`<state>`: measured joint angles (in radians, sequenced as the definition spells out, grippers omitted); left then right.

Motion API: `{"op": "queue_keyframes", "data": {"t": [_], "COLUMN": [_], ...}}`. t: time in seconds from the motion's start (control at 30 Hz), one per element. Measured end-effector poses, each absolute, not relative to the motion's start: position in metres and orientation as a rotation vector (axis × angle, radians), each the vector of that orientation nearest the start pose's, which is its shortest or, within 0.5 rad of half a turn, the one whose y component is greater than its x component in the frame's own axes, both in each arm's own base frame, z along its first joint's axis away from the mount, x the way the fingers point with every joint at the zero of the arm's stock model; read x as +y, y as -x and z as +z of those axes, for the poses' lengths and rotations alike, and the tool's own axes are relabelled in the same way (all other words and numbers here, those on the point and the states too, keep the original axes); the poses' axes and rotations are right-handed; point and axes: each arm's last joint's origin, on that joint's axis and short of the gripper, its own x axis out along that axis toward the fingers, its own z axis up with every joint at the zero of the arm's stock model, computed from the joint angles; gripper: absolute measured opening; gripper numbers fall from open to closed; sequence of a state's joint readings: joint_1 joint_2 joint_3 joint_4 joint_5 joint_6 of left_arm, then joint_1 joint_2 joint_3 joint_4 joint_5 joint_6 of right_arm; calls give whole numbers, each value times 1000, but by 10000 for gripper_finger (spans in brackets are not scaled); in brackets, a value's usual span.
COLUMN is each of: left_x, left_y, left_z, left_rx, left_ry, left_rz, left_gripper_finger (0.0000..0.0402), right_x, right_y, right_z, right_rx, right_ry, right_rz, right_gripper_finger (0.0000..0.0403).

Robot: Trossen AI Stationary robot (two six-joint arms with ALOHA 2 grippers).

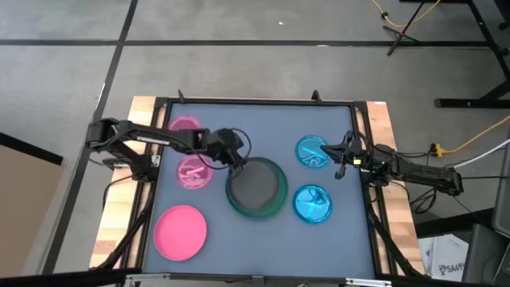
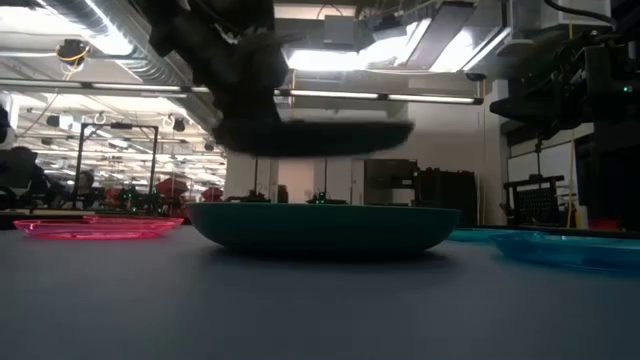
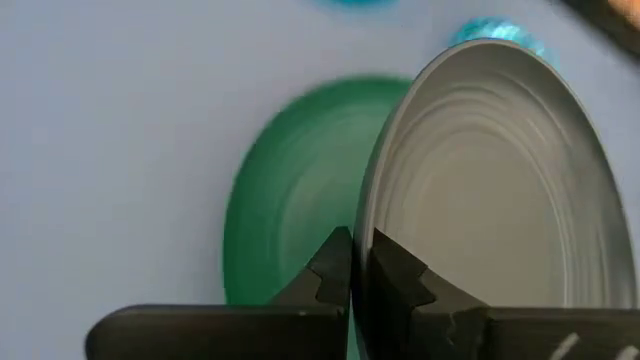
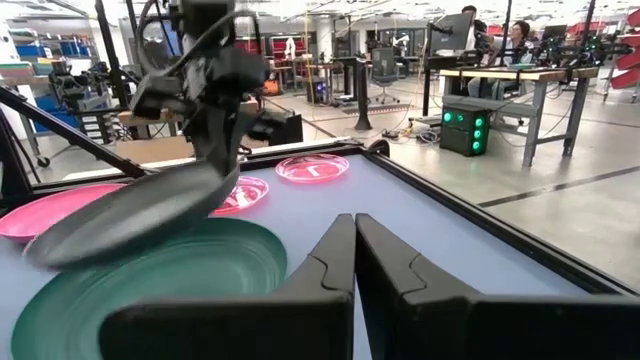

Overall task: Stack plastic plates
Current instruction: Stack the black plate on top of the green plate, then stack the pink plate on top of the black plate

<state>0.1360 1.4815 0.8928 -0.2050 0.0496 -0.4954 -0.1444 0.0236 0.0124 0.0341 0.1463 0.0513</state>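
Observation:
The grey plate (image 1: 256,183) hangs just above the large dark green plate (image 1: 275,209), which rests on its base at the table's middle (image 2: 320,230). My left gripper (image 1: 235,163) is shut on the grey plate at its left edge. My right gripper (image 1: 340,159) is shut and waits by the table's right edge, beside the far translucent blue plate (image 1: 312,151). A second blue plate (image 1: 312,203) lies nearer. Two small translucent pink plates (image 1: 185,126) (image 1: 194,171) and the medium pink plate (image 1: 181,231) lie on the left. My left gripper pinches the grey plate's rim (image 3: 362,225) at its left edge between the two fingers, one on the inner face and one on the underside. It comes in from the table's left, slanting down. The plate (image 2: 320,138) is lifted clear above the green plate, slightly tilted.
A dark raised frame (image 1: 362,143) borders the blue-grey table mat. Bare mat shows between the green plate and the near edge. Beyond the table the room holds benches, stands and people (image 4: 520,40) far off.

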Motion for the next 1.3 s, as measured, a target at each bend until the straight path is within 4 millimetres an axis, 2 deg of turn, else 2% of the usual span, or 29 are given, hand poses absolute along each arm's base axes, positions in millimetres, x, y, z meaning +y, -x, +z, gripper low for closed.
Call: {"op": "queue_keyframes", "data": {"t": [0.27,0.53,0.7,1.03,1.17,1.3], "left_x": [36,36,36,39,37,25], "left_y": [-313,-321,-320,-319,-312,-300], "left_z": [177,164,164,167,184,204], "left_rx": [840,848,853,855,826,816], "left_ry": [499,482,479,464,420,400], "left_rz": [336,313,312,290,264,227], "left_gripper_finger": [11,14,35,111,124,126], "right_x": [-18,-18,-18,-18,-18,-18], "right_y": [-96,-97,-97,-97,-97,-97], "right_z": [169,168,168,168,168,168], "right_rx": [-26,-23,-24,-28,-31,-39], "right_ry": [-51,-62,-76,-110,-128,-176], "right_rz": [-289,-271,-271,-270,-274,-281], "right_gripper_finger": [5,5,5,5,8,38]}}
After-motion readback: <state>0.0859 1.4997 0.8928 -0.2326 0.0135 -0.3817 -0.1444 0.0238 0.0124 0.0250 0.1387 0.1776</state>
